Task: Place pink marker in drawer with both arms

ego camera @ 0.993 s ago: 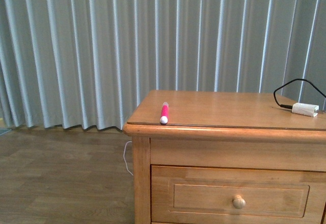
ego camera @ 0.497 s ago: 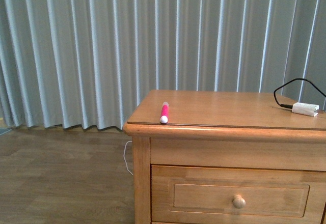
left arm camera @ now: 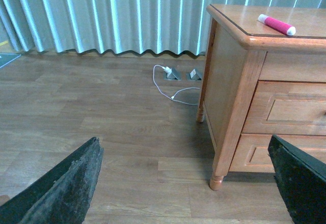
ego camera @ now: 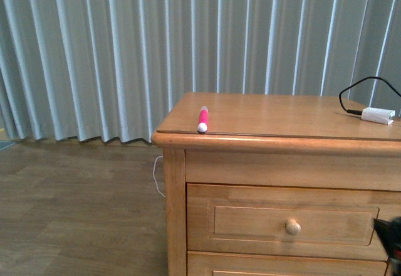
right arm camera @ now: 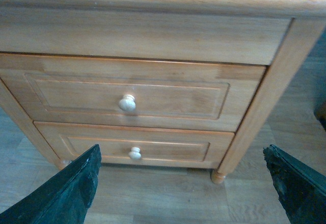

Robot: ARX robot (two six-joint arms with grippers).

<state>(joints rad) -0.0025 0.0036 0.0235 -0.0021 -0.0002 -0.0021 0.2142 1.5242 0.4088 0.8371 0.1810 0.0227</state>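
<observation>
The pink marker [ego camera: 202, 118] lies on the cabinet top near its front left corner, white end toward me; it also shows in the left wrist view [left arm camera: 276, 24]. The top drawer [ego camera: 250, 221] is shut, with a round wooden knob [ego camera: 292, 227]; it shows in the right wrist view [right arm camera: 76, 96] with its knob [right arm camera: 127, 103]. My left gripper [left arm camera: 188, 183] is open and empty, high over the floor in front and to the left of the cabinet. My right gripper [right arm camera: 186, 183] is open and empty, in front of the drawers; a black part of it [ego camera: 390, 238] shows at the front view's lower right.
A white adapter [ego camera: 378, 115] with a black cable lies on the cabinet's far right. A second drawer [right arm camera: 168, 145] sits below the top one. A white cord [left arm camera: 165, 84] and floor sockets lie by the curtain [ego camera: 125, 50]. Wooden floor [ego camera: 75, 207] spreads left of the cabinet.
The view has shifted so the cabinet sits higher in the picture and more of the drawers shows. A black part of my right arm has come into the lower right corner.
</observation>
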